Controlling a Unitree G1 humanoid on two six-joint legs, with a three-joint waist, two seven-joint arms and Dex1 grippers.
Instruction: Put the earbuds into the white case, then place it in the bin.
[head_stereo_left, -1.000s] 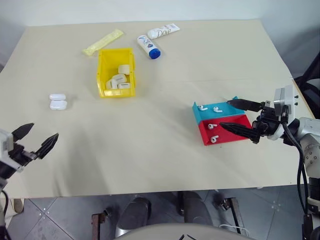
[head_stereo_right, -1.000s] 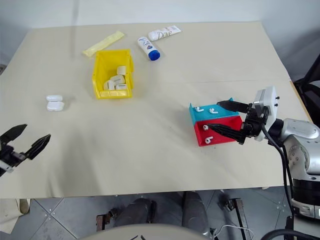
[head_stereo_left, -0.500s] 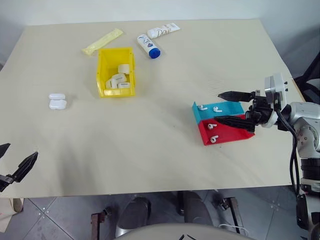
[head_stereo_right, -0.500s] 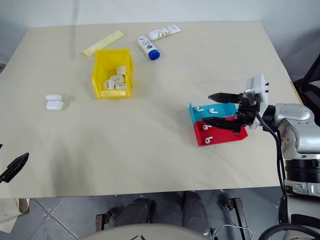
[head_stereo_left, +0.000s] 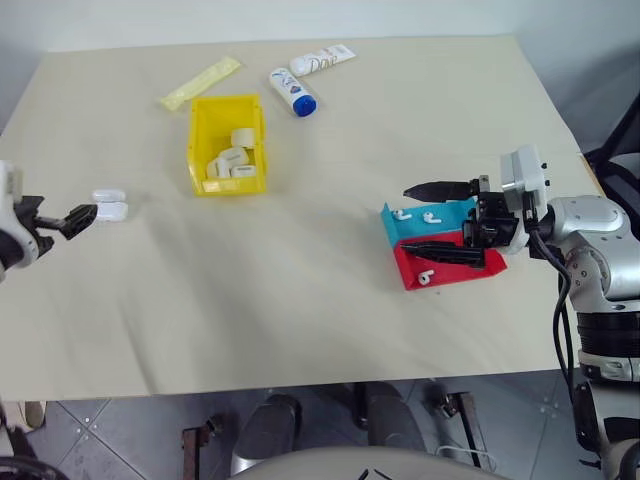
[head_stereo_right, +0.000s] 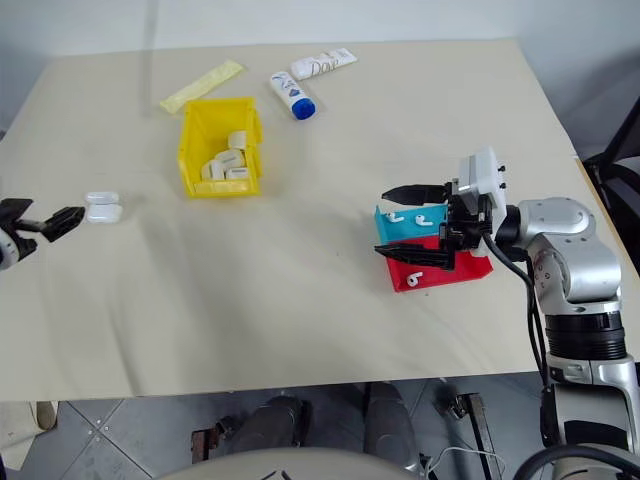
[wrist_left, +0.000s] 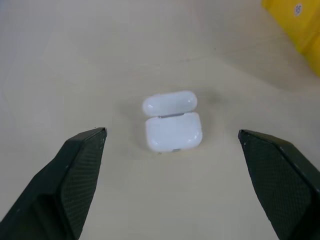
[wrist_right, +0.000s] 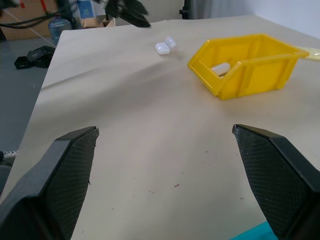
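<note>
The table (head_stereo_left: 300, 300) carries the yellow bin (head_stereo_left: 228, 143) toward its far left, already holding several white cases, and a blue-and-red tray (head_stereo_left: 450, 262) on the right where four earbuds (head_stereo_left: 404, 214) lie, two on the blue half and two on the red. The white case (wrist_left: 172, 121) sits open on the bare tabletop near the left edge, lid flipped back, well apart from the bin. The step in hand looks like two approaches at once: the case must be steadied and an earbud lifted from the tray. To do it well, the left gripper (wrist_left: 172, 142) should straddle the lower body of the case rather than the lid, so closing does not snap it shut, and the right gripper (head_stereo_left: 420, 218) should tip down over a single earbud and pinch its stem. The left arm reaches in from the table's left edge, angled slightly down, fingers spread wide on either side of the case without touching it. The right arm lies level above the tray, pointing leftward, its fingers wide and empty.
</note>
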